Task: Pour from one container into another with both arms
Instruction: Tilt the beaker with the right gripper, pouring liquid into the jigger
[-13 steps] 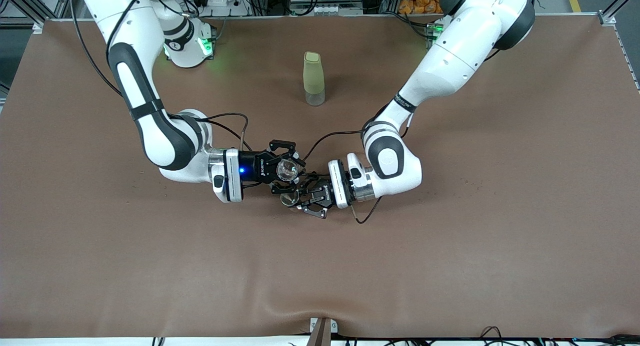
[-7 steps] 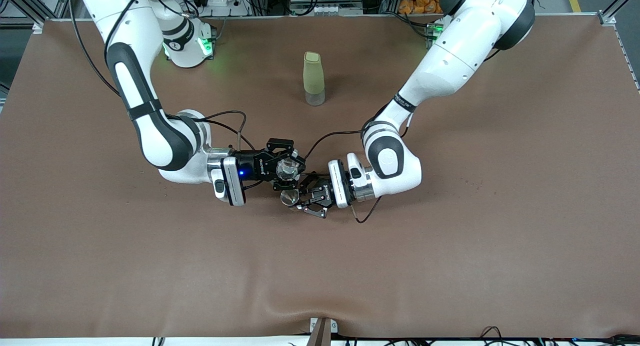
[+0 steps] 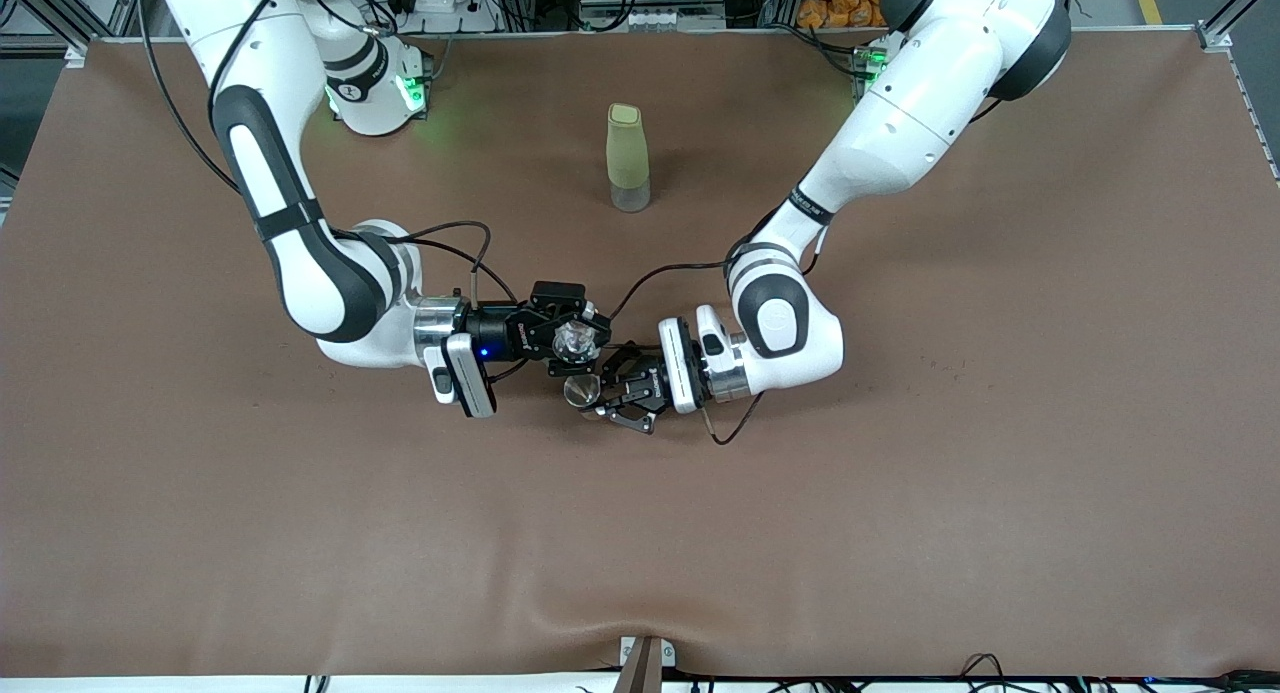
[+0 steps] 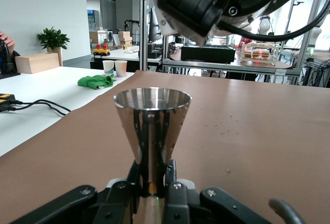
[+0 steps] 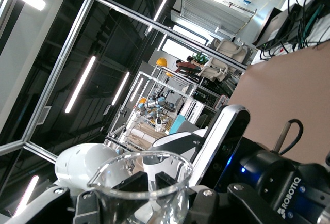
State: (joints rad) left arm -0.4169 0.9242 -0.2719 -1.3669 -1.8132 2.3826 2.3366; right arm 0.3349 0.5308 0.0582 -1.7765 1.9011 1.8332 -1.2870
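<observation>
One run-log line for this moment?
right gripper: holds glass beaker, tipped | left gripper: holds steel jigger upright | bottle: untouched

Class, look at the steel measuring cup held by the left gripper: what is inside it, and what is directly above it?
The steel measuring cup stands upright in the left gripper; its inside is hidden below the rim. Above it, the right gripper holds a tilted clear glass cup, whose contents cannot be made out.

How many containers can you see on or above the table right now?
3: a clear glass held by the right gripper, a metal jigger held by the left gripper just below it, and a green bottle standing nearer the bases. None appear hidden.
</observation>
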